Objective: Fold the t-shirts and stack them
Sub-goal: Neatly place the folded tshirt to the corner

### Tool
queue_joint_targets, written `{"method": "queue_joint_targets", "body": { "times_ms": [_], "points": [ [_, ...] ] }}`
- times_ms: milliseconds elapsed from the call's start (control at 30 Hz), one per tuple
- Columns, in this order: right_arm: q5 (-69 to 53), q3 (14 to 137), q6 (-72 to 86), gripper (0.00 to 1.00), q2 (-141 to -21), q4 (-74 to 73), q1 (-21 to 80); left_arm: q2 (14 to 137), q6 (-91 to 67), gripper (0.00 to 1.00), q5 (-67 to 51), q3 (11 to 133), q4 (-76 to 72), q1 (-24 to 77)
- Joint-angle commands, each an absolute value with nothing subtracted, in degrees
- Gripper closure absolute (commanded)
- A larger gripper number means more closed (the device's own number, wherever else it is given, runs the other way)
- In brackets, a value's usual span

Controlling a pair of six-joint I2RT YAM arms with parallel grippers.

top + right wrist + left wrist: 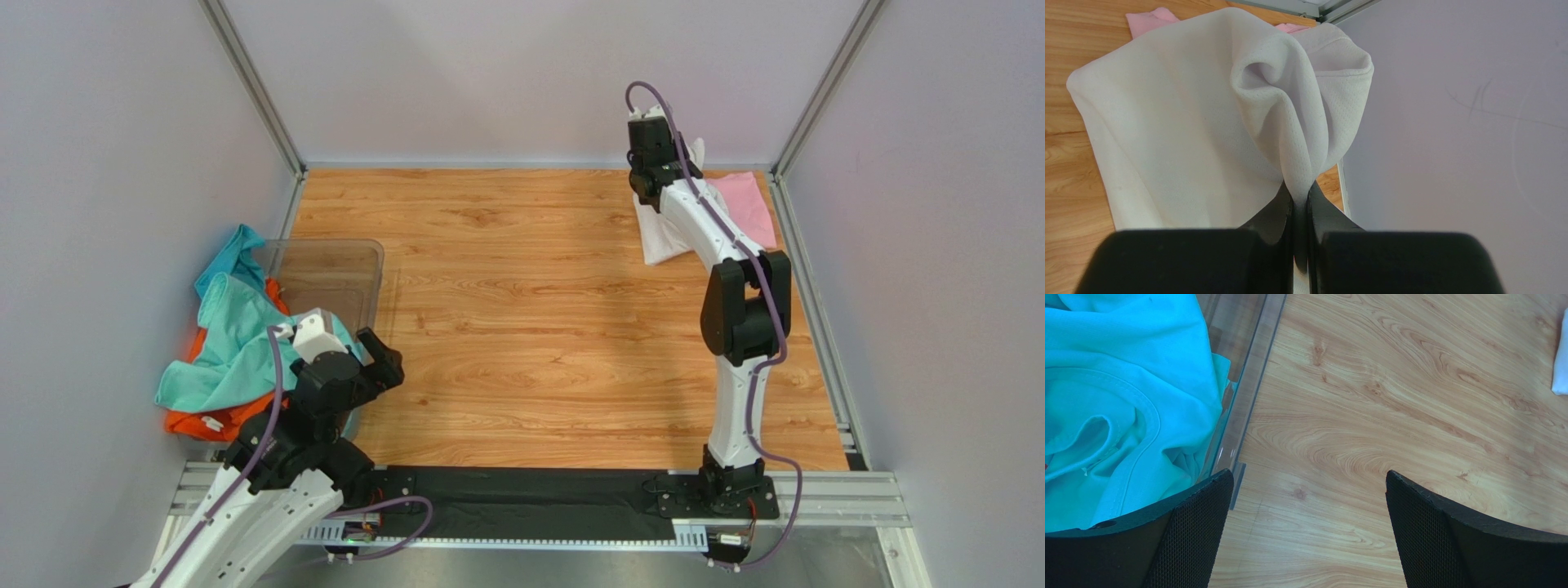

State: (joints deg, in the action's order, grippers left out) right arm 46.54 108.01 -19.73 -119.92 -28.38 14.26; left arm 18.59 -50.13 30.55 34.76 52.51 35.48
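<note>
At the back right, my right gripper is shut on a bunched fold of the white t-shirt. The fold is lifted, and the rest of the shirt drapes down onto the wooden table. A pale pink t-shirt lies flat beneath and beside it in the corner. On the left, a teal t-shirt is heaped over an orange one at the clear bin. My left gripper hovers open just right of the bin's wall, holding nothing.
The clear plastic bin stands at the table's left edge against the wall. Grey walls and metal rails close in the table on the left, back and right. Bare wood lies between the two arms.
</note>
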Motion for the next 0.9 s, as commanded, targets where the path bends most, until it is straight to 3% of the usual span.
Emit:
{"method": "queue_joint_targets", "body": {
  "times_ms": [0,867],
  "points": [
    [50.4,111.9,-21.1,1.00,-119.8,-27.3,14.1,18.6,-50.9,0.00,31.6,36.0,52.9,35.2],
    [44.3,122.9,-13.0,1.00,-123.0,-39.1,8.8,18.4,-51.1,0.00,32.2,35.2,52.3,35.2]
  ]
}}
